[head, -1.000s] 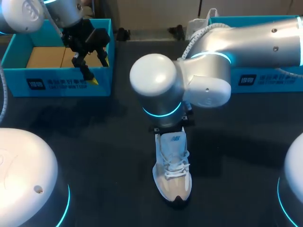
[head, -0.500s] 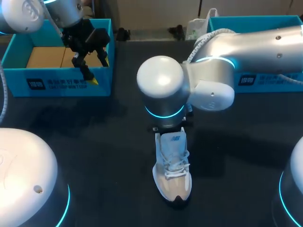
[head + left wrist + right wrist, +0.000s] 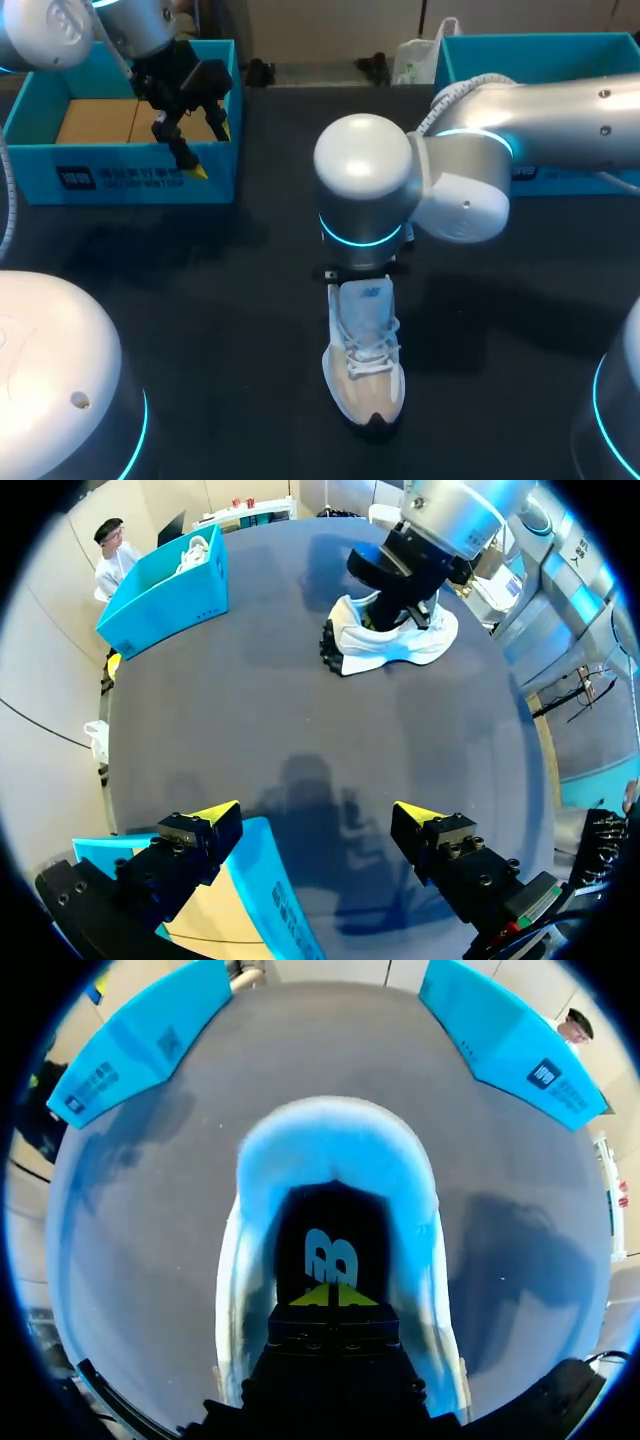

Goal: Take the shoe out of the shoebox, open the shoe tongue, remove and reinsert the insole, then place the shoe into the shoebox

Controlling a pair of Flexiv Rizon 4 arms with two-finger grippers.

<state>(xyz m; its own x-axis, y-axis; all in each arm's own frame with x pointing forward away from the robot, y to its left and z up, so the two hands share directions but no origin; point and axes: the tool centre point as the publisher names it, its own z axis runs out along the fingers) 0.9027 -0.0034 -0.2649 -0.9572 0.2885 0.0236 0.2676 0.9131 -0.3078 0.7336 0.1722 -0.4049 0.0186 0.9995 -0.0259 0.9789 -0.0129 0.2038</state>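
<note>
A white laced shoe (image 3: pixel 366 362) stands on the dark table, toe toward the near edge, heel under my right arm's wrist (image 3: pixel 365 195), which hides the gripper from above. In the right wrist view my right gripper (image 3: pixel 328 1296) is shut, its yellow tips together down in the shoe's mouth just above the dark insole (image 3: pixel 330 1252) with its pale logo; the heel collar (image 3: pixel 335 1145) curves ahead of it. I cannot tell whether the tips pinch anything. My left gripper (image 3: pixel 210 150) hangs open and empty over the front wall of the left blue shoebox (image 3: pixel 140 178). From the left wrist, that gripper (image 3: pixel 318 815) faces the shoe (image 3: pixel 390 645).
A second blue box (image 3: pixel 540 50) stands at the back right, partly behind my right arm. The left box has a tan cardboard floor (image 3: pixel 95 120). Both boxes show beyond the shoe in the right wrist view: left box (image 3: pixel 140 1040), right box (image 3: pixel 510 1035).
My right arm's wrist and elbow have swung to the right above the shoe. The shoe stays put and the left arm has not moved.
</note>
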